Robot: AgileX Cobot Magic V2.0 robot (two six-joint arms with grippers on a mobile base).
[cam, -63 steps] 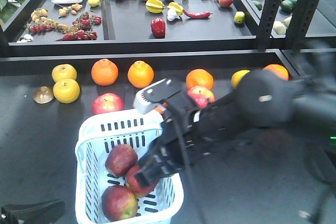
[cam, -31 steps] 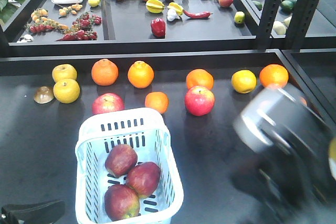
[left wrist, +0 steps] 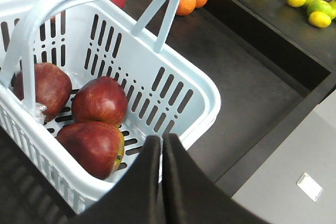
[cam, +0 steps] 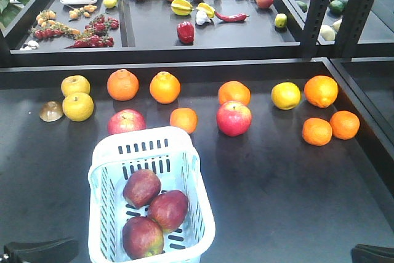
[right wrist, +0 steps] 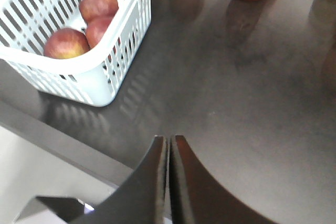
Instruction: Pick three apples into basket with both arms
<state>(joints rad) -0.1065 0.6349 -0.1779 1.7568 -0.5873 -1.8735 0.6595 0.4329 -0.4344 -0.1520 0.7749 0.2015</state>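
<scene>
Left hand (left wrist: 161,145): fingers together, empty, just beside basket's (left wrist: 202,85) near corner.
Right hand (right wrist: 169,145): fingers together, empty, over worktop (right wrist: 252,103).
Apples (cam: 151,210): three inside basket.
Basket axis: runs away from camera.

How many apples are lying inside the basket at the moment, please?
3, all in the basket: one apple at the back left, one to the right, one nearest the front. None look hidden.

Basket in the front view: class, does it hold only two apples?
No. Three apples lie in the basket.
</scene>
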